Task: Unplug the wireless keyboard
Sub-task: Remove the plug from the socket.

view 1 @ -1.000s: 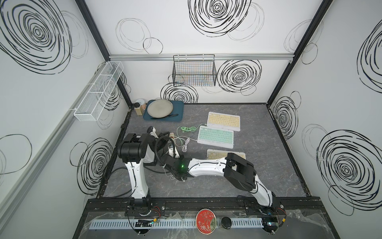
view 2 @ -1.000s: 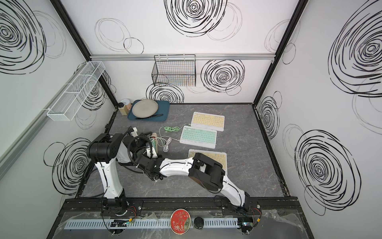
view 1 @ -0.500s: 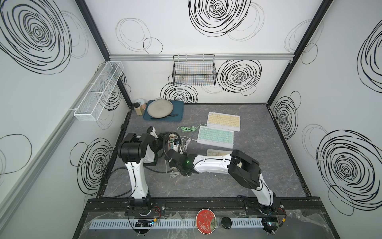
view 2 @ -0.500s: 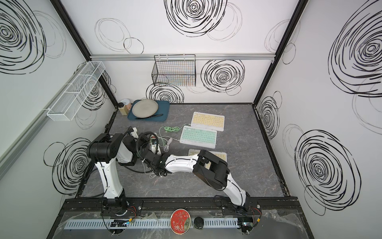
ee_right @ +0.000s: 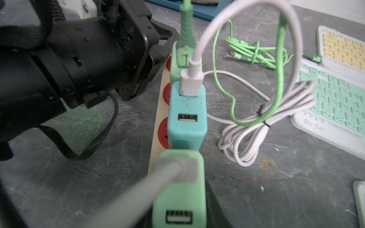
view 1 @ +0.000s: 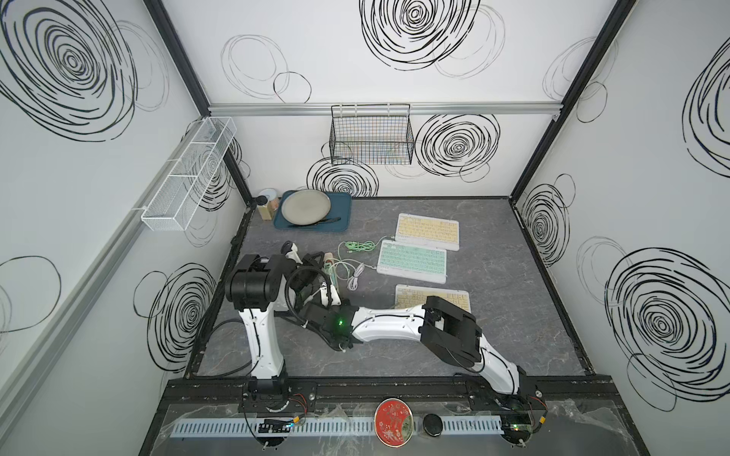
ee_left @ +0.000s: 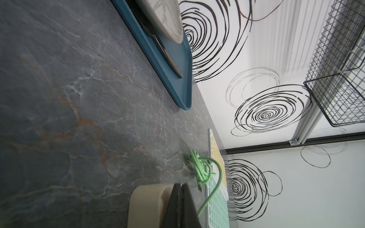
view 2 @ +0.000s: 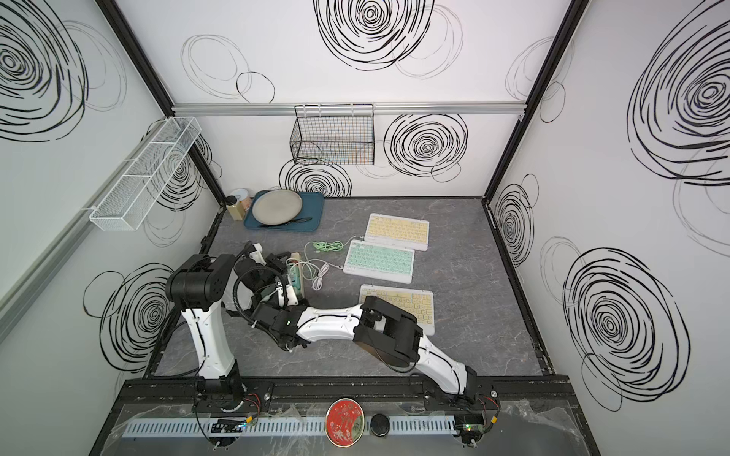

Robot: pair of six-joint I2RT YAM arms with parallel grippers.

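- Three flat keyboards with rounded corners are lying right of centre in both top views on the grey, marble-veined table (view 1: 513, 316). From top to bottom they are a far yellow keyboard (view 1: 428, 232), a mint keyboard (view 1: 412, 262) and a near yellow keyboard (view 1: 414, 294), which is partly hidden under the right arm.
- Left of them, a beige power strip (ee_right: 159, 118) with red sockets is carrying three boxy chargers: a far mint charger (ee_right: 174, 73), a teal charger (ee_right: 186, 122) and a near mint charger (ee_right: 179, 195).
- A smooth white cable (ee_right: 246, 138) is rising from the teal charger, looping over and lying bundled beside the mint keyboard.
- A braided green cable (ee_right: 254, 51) is sitting in the far mint charger, and a blurred grey cable (ee_right: 138, 193) is leaving the near one.
- The left gripper (ee_left: 180, 185) is keeping its black fingers clenched together on nothing, tips down at the strip's rounded end.
- The right gripper (view 1: 327, 290) is hanging over the near mint charger. I cannot tell whether its fingers are grasping anything.
- At the table's upper left, a blue plastic tray (view 1: 343, 205) is holding a round grey plate (view 1: 305, 206) and a dark utensil (view 1: 316, 223).
- A black wire basket (view 1: 371, 134) is hanging on the back wall and a white mesh basket (view 1: 189, 173) on the left wall. What is in them is too faint to tell.
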